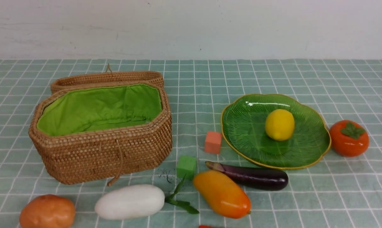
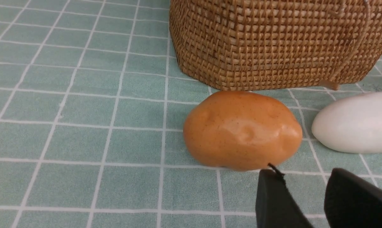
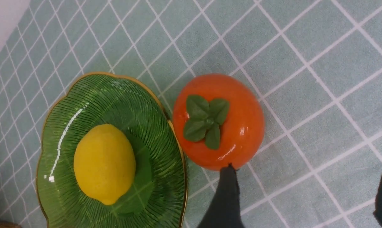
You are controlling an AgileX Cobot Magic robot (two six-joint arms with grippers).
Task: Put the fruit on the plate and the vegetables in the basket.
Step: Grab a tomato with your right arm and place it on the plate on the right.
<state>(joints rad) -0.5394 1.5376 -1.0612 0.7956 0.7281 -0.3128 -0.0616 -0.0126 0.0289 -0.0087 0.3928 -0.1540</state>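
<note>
The yellow lemon (image 1: 279,124) lies on the green plate (image 1: 241,126). The persimmon (image 1: 349,138) sits on the cloth just right of the plate. Mango (image 1: 222,193) and purple eggplant (image 1: 254,177) lie in front of the plate. The white radish (image 1: 129,201) and potato (image 1: 47,211) lie in front of the open basket (image 1: 102,152). A red tip of the carrot-like piece (image 1: 206,226) shows at the bottom edge. My left gripper (image 2: 303,171) is open and empty, just short of the potato (image 2: 243,129). My right gripper (image 3: 309,164) stands wide open beside the persimmon (image 3: 218,121), holding nothing.
A salmon-pink cube (image 1: 213,142) and a green cube (image 1: 186,166) sit between basket and plate. The basket's lid (image 1: 107,77) lies back behind it. A white wall runs along the far edge of the checked cloth. Neither arm shows in the front view.
</note>
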